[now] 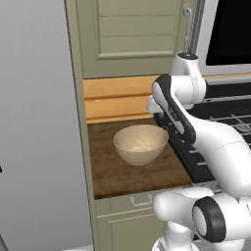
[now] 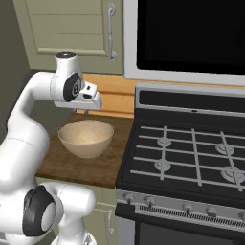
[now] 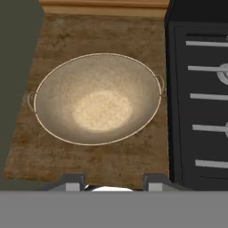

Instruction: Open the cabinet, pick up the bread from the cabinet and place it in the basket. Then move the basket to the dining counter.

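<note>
Two fingers (image 3: 107,181) parted and gripping nothing, hanging above the basket (image 3: 98,99), basket on the dark wood tabletop (image 1: 112,171) just beside the stove (image 2: 191,153), hand view revealing its small side handles, base views the closed cabinet (image 1: 132,34) overhead

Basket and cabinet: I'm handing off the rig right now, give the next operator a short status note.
Gripper: above the basket, jaws part open, nothing seen between them.
Basket: empty, on the short wood counter left of the stove.
Cabinet: door shut, handle untouched; bread presumably behind it.
Done: nothing yet.
Left: open the cabinet, put the bread in the basket, carry the basket to the dining counter.
</note>
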You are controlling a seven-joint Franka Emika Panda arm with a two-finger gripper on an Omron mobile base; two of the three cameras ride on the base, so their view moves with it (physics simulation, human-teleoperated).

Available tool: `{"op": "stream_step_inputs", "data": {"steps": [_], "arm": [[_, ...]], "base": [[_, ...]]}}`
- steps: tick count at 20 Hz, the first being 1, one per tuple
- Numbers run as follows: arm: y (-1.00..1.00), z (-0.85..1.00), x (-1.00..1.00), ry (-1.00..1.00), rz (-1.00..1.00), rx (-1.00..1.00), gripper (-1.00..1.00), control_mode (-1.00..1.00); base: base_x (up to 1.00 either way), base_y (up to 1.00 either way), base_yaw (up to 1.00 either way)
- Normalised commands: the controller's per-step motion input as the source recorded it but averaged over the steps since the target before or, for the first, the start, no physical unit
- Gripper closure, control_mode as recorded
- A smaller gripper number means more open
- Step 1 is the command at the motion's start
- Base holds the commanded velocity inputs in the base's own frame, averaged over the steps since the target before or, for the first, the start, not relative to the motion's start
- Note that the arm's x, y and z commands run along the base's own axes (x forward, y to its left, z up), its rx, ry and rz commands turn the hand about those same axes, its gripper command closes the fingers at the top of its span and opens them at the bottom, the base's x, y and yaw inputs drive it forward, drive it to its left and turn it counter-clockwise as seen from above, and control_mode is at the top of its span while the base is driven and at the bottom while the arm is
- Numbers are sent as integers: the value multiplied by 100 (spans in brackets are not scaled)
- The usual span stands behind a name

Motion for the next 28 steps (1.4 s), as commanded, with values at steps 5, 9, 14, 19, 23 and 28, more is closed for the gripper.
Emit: {"op": "stream_step_inputs", "data": {"steps": [5,9,14,19,23,28], "arm": [[-1,10,-19,-7,0,0,-100,-100],[-1,57,-55,-34,2,0,-100,-100],[-4,62,-35,-44,0,0,-100,-100],[-10,60,-6,-31,0,4,-100,-100],[-7,39,-2,-28,0,5,-100,-100],[-13,18,-14,-36,0,7,-100,-100]], "base": [[0,0,0],[0,0,0],[0,0,0],[0,0,0],[0,0,0],[0,0,0]]}}
